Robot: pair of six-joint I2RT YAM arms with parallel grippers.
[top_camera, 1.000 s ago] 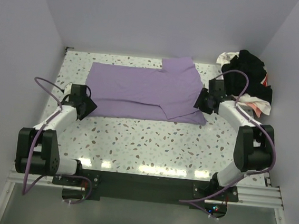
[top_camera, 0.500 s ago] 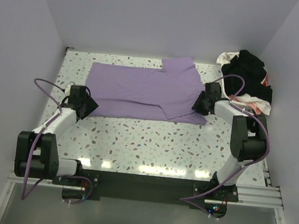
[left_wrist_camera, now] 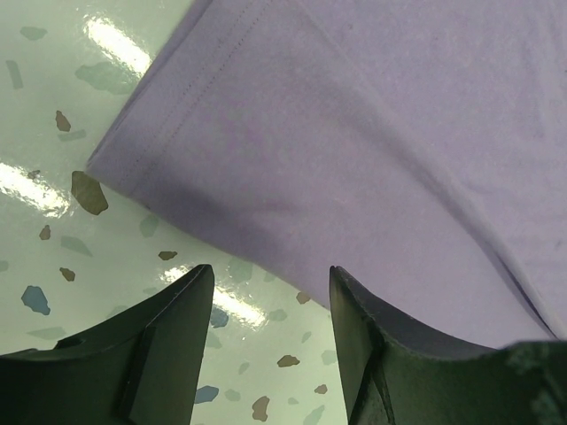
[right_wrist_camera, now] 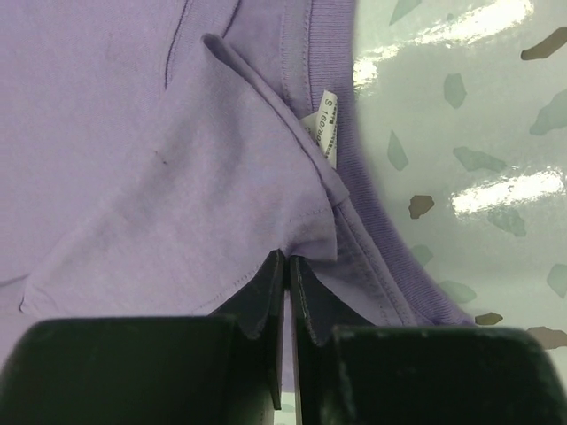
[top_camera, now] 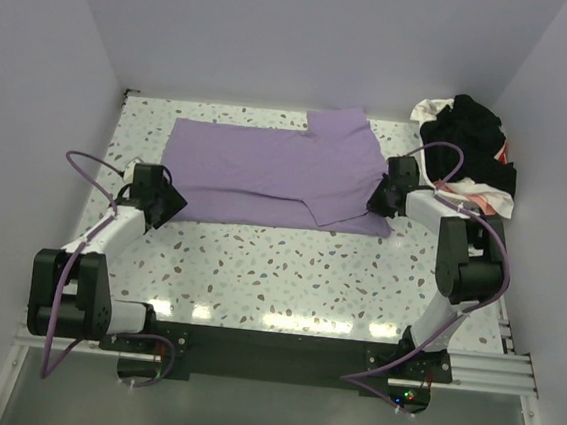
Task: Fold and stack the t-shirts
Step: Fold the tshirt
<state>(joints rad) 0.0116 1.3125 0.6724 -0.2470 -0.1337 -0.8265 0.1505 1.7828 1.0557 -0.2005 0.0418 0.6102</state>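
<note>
Lilac cloth, the t-shirt (top_camera: 267,171) lies spread flat on the table (top_camera: 288,273), and the other shirts (top_camera: 471,145) are heaped just beyond its right end. At its collar end the right gripper (right_wrist_camera: 288,266) is pinched closed on a fold beside the neck label (right_wrist_camera: 323,128). At its near left corner the left gripper (left_wrist_camera: 270,283) stands with jaws apart over the hem (left_wrist_camera: 168,133). That gripper should probably stay put and open while the right one moves the fold.
</note>
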